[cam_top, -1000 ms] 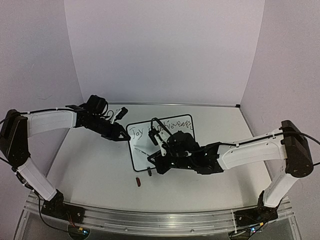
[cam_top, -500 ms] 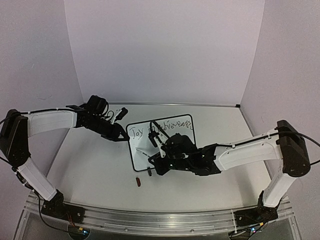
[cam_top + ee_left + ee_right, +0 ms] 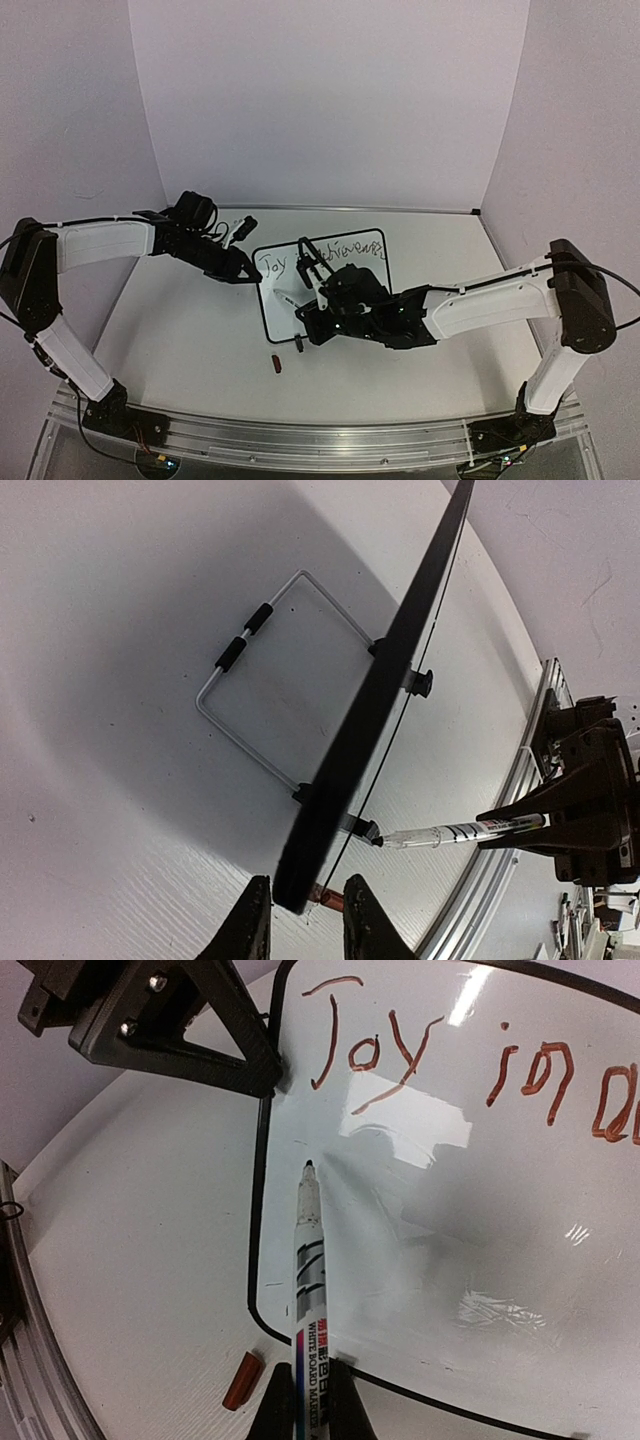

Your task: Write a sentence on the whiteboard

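Observation:
The whiteboard point(image 3: 335, 290) stands tilted at mid-table, with "Joy in" and more red-brown writing point(image 3: 370, 1050) along its top. My left gripper point(image 3: 248, 274) is open at the board's upper left corner. In the left wrist view the board's black edge point(image 3: 380, 690) runs between those jaws point(image 3: 305, 920). My right gripper point(image 3: 312, 312) is shut on a whiteboard marker point(image 3: 307, 1270). The marker's tip point(image 3: 309, 1167) is just off the white face below the "J", near the left frame. In the left wrist view the marker point(image 3: 450, 832) points at the board.
The marker's red-brown cap point(image 3: 277, 363) lies on the table just in front of the board's lower left corner. The board's wire stand point(image 3: 270, 680) rests on the table behind it. An aluminium rail point(image 3: 300, 440) runs along the near edge. White walls enclose the table.
My right gripper and the marker have shifted slightly left and farther up the board. The left arm and the board have stayed in place.

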`<state>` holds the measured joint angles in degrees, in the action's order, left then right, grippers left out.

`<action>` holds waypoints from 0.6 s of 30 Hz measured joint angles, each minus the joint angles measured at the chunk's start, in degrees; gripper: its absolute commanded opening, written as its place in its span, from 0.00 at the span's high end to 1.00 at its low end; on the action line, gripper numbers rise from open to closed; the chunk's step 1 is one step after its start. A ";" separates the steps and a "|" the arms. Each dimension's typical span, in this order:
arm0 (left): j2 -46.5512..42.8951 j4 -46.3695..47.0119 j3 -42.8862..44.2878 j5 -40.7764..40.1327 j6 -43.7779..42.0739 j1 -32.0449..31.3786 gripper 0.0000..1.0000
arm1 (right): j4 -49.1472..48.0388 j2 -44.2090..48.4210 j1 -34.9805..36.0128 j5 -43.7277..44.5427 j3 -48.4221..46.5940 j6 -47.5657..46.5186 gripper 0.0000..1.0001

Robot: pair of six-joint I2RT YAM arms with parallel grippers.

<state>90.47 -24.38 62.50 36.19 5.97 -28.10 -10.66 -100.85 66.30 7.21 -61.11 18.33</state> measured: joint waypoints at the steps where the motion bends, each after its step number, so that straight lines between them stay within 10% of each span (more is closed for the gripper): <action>1: 0.04 0.01 0.00 0.10 0.02 0.00 0.73 | 0.00 -0.11 0.00 0.11 -0.06 0.03 1.00; 18: 1.75 1.04 0.00 1.63 1.53 -0.63 0.84 | 0.06 -0.50 0.00 0.67 -0.29 0.42 1.00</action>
<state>92.23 -23.34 62.50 37.82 7.50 -28.73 -10.59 -101.35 66.30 7.88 -61.40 18.74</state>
